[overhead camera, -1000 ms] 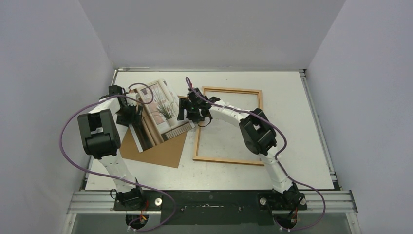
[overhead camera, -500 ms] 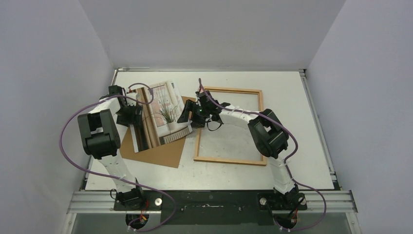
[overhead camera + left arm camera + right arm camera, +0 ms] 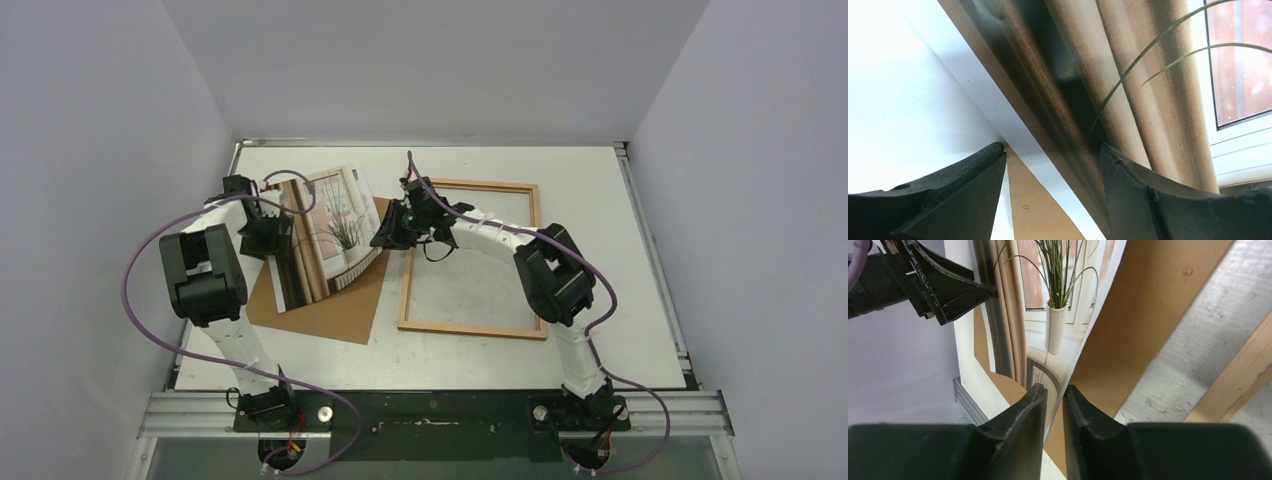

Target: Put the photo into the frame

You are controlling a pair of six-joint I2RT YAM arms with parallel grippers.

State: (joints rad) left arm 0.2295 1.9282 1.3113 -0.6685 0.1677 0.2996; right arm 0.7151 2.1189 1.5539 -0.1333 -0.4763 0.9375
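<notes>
The photo [image 3: 322, 232] shows beige and brown bands and a spindly plant in a white vase. It is raised off the brown backing sheet [image 3: 335, 305] between my two grippers and bows a little. My right gripper [image 3: 390, 232] is shut on its right edge; in the right wrist view the paper [image 3: 1058, 315] runs into the narrow slot between the fingers of the right gripper [image 3: 1054, 389]. My left gripper [image 3: 268, 236] stands open at the photo's left edge [image 3: 1148, 100], and the left gripper's [image 3: 1052, 150] jaws are wide apart around the paper. The orange-brown frame [image 3: 475, 183] lies flat to the right.
The backing sheet [image 3: 1148, 315] lies on the white table [image 3: 600, 300], partly under the photo. A strip of the frame's moulding [image 3: 1243, 385] crosses the right wrist view's lower right corner. White walls close in on the left, right and back.
The right gripper's jaws have closed on the photo's right edge. That edge has risen and the sheet now bows. The left gripper has stayed where it was, still open.
</notes>
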